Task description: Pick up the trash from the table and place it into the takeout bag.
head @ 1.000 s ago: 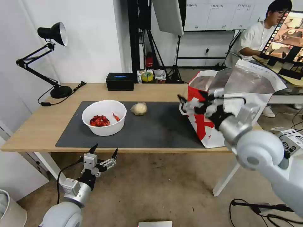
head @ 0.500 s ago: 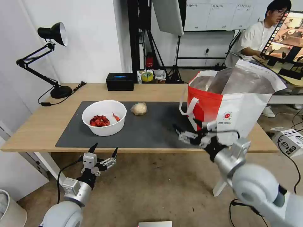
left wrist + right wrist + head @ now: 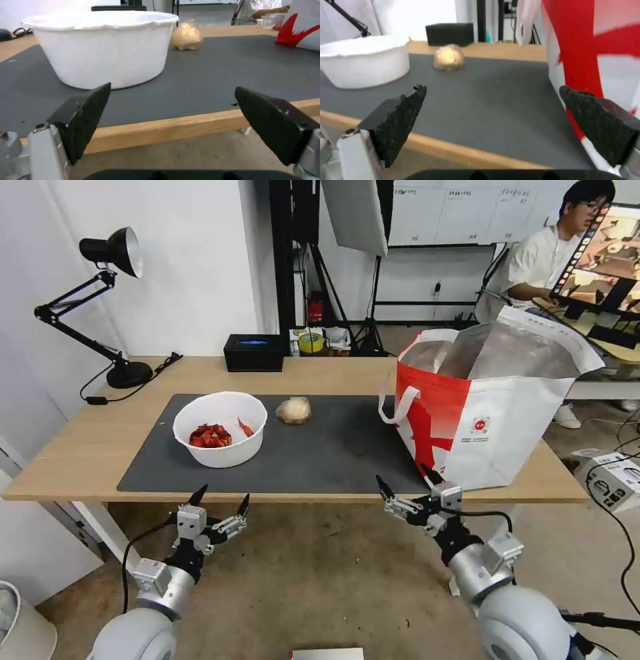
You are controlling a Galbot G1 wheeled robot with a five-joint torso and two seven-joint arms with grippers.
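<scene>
Left gripper [image 3: 219,499]: I see it below the table's near edge, in front of the bowl, arm angled up from the bottom left; jaws apart, nothing between them.
Right gripper [image 3: 405,483]: I have it just under the near edge, in front of the bag's near corner, forearm rising from the bottom right; jaws spread wide, empty.
Table [image 3: 93,447]: one long light-wood top on white legs, carrying one dark grey mat [image 3: 333,453], flat and matte.
Bowl [image 3: 220,437]: one, round white plastic with a wavy rim, on the left part of the mat; red crayfish shells [image 3: 211,435] piled inside.
Plastic bundle [image 3: 294,410]: one, beige and crumpled, on the mat's far edge, near the bowl but apart from it.
Bag [image 3: 497,430]: one, boxy, red and white with silver foil lining, standing open at the table's right end, white strap handle hanging on its left side.
Tissue box [image 3: 253,352]: one, black, at the far edge.
Desk lamp [image 3: 110,250]: one, black, jointed arm, at the far left corner.
</scene>
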